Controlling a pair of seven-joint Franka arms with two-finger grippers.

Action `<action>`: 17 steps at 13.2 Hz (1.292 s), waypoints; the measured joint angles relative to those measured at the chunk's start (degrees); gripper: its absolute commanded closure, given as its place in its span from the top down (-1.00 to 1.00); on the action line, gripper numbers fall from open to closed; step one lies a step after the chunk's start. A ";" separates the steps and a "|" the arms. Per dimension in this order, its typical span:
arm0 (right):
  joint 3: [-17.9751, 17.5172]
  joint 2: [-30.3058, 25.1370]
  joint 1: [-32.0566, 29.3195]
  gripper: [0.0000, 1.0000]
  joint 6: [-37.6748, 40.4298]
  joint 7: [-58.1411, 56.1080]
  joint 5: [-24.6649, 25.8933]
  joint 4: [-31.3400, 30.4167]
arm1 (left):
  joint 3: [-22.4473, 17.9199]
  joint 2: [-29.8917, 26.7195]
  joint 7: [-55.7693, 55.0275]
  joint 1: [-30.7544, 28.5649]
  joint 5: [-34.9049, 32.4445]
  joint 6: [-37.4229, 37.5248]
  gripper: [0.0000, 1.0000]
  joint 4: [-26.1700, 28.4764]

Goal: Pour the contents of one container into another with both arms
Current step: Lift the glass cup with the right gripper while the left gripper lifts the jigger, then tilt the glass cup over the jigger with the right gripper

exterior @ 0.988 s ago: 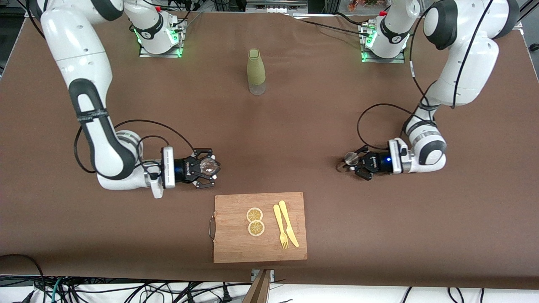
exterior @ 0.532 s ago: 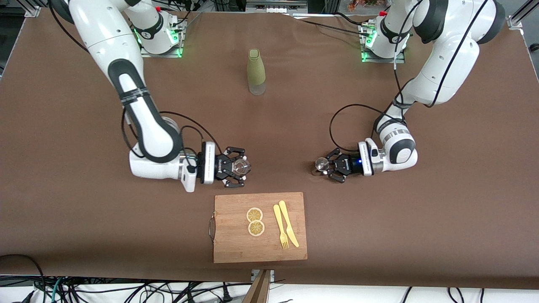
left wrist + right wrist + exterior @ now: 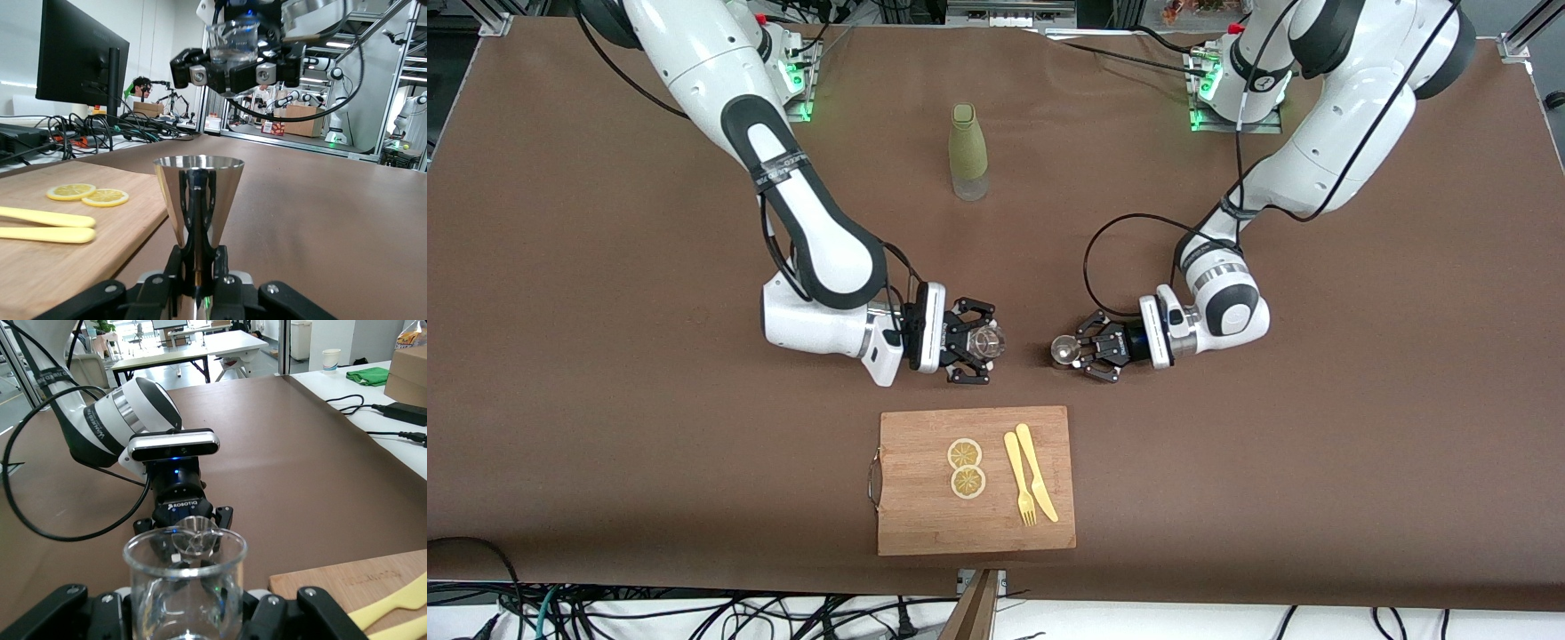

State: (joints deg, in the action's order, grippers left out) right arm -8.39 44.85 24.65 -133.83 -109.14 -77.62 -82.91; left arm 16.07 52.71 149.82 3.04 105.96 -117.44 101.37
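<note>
Here the right gripper (image 3: 985,342) is clamped on the cup (image 3: 987,340), held upright over the bare tabletop (image 3: 605,373) just above the board's edge as the front view shows it. In the right wrist view the cup (image 3: 184,583) fills the foreground, clear and thick-walled, and the word ROBOTIQ reads on the black body of the left gripper (image 3: 185,524) facing it. The bottle (image 3: 967,151), olive-sleeved, stands upright farther from the front camera, between the two bases. The board (image 3: 976,480) lies nearest that camera and carries two lemon slices (image 3: 966,468), a yellow fork (image 3: 1019,478) and a yellow knife (image 3: 1036,471) side by side. Toward the left arm's end, the left gripper (image 3: 1074,350) is shut on the jigger (image 3: 1064,349) at its waist, upright over the tabletop, mouth up; the left wrist view shows the jigger (image 3: 198,200) with the cup (image 3: 233,41) higher and apart from it. The tabletop is covered in plain brown material. Around it are a monitor (image 3: 80,63), tangled cables (image 3: 694,613), aluminium frames and other desks.
</note>
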 measured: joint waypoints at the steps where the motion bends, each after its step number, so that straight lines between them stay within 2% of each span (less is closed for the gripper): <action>1: 0.01 0.14 0.82 -1.00 -1.30 0.09 0.00 -0.02 | 0.91 0.00 0.00 0.35 0.27 -1.52 -1.00 0.00; 6: 0.23 0.81 3.25 -1.00 -3.63 0.14 0.26 -0.02 | 3.54 -0.46 0.04 0.76 2.77 -4.85 -1.00 0.01; 12: 0.45 0.91 3.64 -1.00 -5.38 0.43 5.13 -0.03 | 3.59 -2.49 0.03 0.87 2.77 -6.10 -1.00 1.08; 17: 0.45 0.98 5.06 -1.00 -7.59 7.24 13.95 0.03 | 3.61 -3.24 0.03 1.45 2.77 -7.13 -1.00 1.76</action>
State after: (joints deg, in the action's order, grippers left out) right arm -7.94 45.83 29.71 -141.41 -101.90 -63.67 -82.88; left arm 19.68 49.47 149.86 4.49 108.74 -124.57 103.13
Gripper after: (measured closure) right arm 0.868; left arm 0.793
